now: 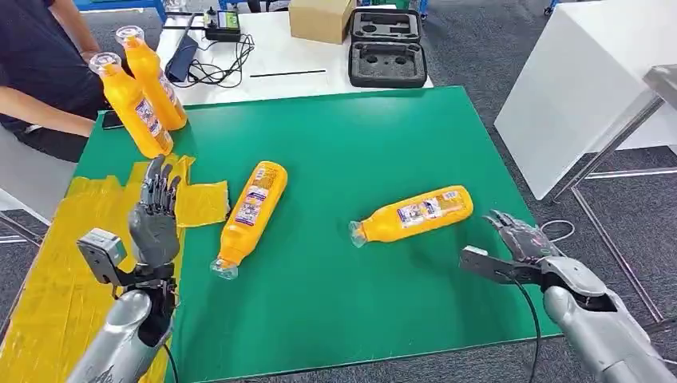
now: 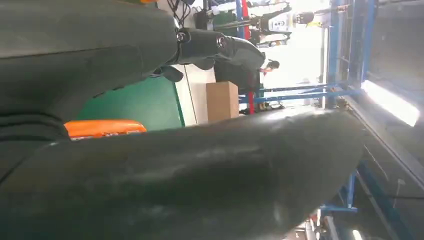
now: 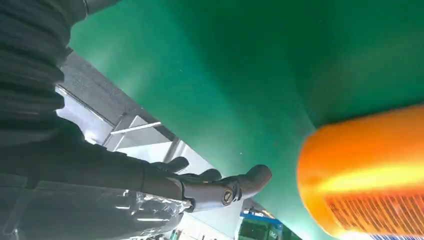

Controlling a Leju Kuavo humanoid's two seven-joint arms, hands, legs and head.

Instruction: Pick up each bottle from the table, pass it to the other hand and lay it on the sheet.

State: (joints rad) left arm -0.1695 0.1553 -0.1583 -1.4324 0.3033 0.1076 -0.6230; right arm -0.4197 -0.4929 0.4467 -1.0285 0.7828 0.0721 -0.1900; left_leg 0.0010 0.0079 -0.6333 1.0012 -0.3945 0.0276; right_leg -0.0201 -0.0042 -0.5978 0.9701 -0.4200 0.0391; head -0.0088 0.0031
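The fingers (image 3: 200, 186) of the right hand (image 1: 519, 237) are seen spread and lightly curled with nothing between them, just beside the base of the nearer lying bottle (image 1: 413, 214) at the table's right edge. The fingers (image 1: 160, 185) of the left hand (image 1: 154, 215) are held straight and apart, upright over the edge of the yellow sheet (image 1: 56, 279), and nothing is gripped by them either. In the left wrist view the picture is mostly blocked by the hand's own cover, so the fingers' exact set cannot be confirmed there.

A second lying bottle (image 1: 251, 215) is found on the green table (image 1: 343, 303), between the two hands, its cap end pointing toward the robot and its body just beside the sheet's torn corner. Two more bottles (image 1: 144, 88) are standing at the far left corner, beside a person (image 1: 40, 72) seated there.

Trouble is judged most likely at the grasp: the bottle is round and lying on its side, so it could be rolled away by a glancing touch, possibly off the near edge. A slip could also be caused during the handover if one hand is released before the other has closed.

Counted: four orange bottles, two lying and two standing; one sheet; two robot hands.
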